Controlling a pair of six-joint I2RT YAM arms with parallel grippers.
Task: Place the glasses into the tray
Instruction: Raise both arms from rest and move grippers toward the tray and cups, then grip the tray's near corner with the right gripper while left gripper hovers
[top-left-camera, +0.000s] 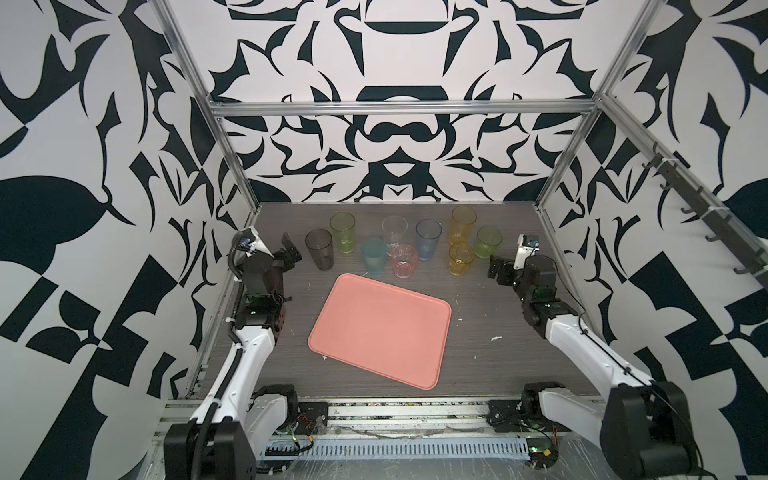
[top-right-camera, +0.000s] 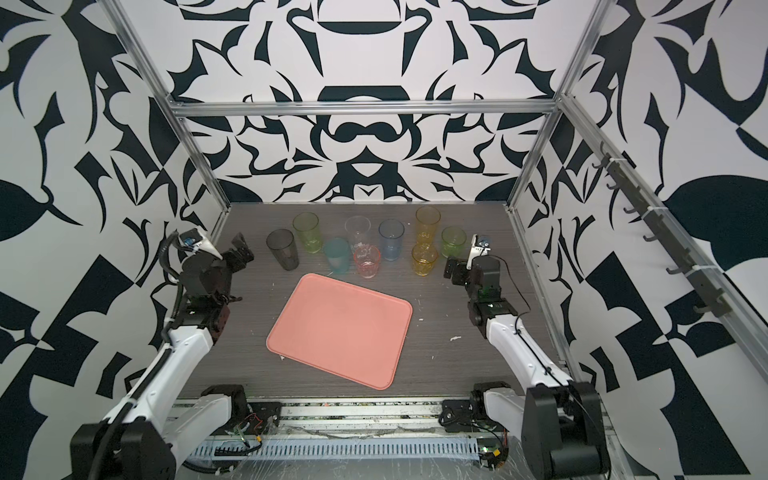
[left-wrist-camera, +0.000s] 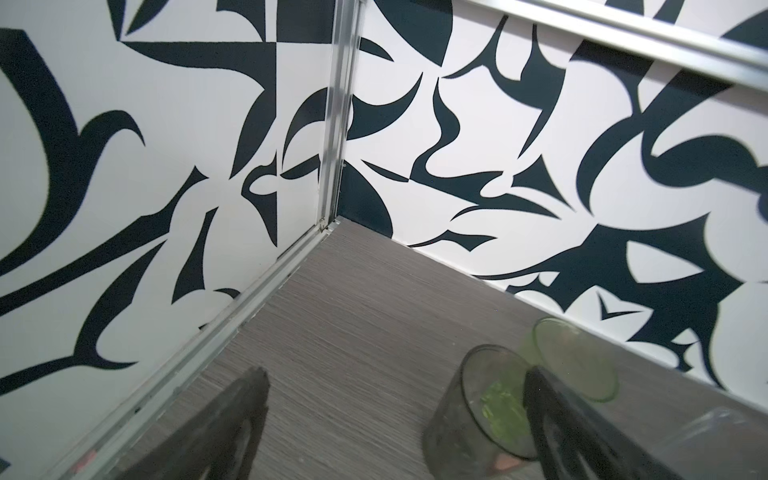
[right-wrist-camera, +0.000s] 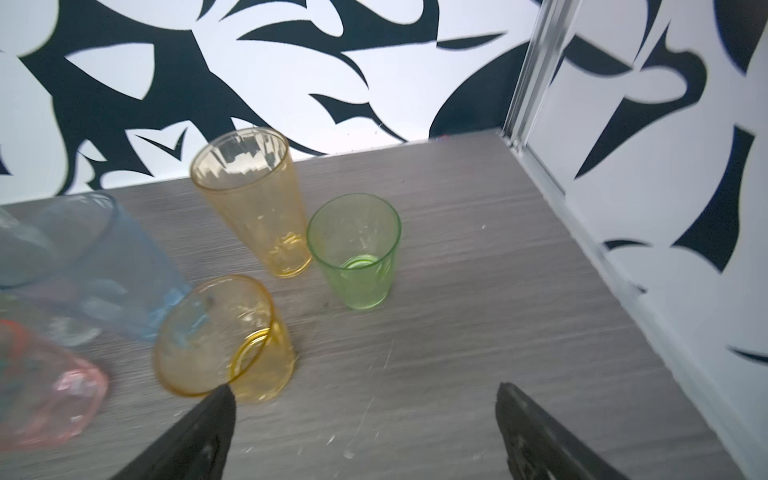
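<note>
Glasses (top-left-camera: 394, 237) are grouped on the worktop (top-left-camera: 478, 332) behind the bare salmon tray (top-left-camera: 380, 328); left end effector (top-left-camera: 291, 249) and right end effector (top-left-camera: 497, 272) are released, empty. Outermost glasses are best gripped mid-wall, lifted straight.

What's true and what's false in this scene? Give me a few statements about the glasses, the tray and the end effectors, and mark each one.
1. The tray is empty. True.
2. The left end effector grips the smoky grey glass. False: it is open, with nothing between its jaws.
3. The right end effector is open. True.
4. The pink glass stands in the tray. False: it stands on the table, beyond the tray's far edge.
</note>
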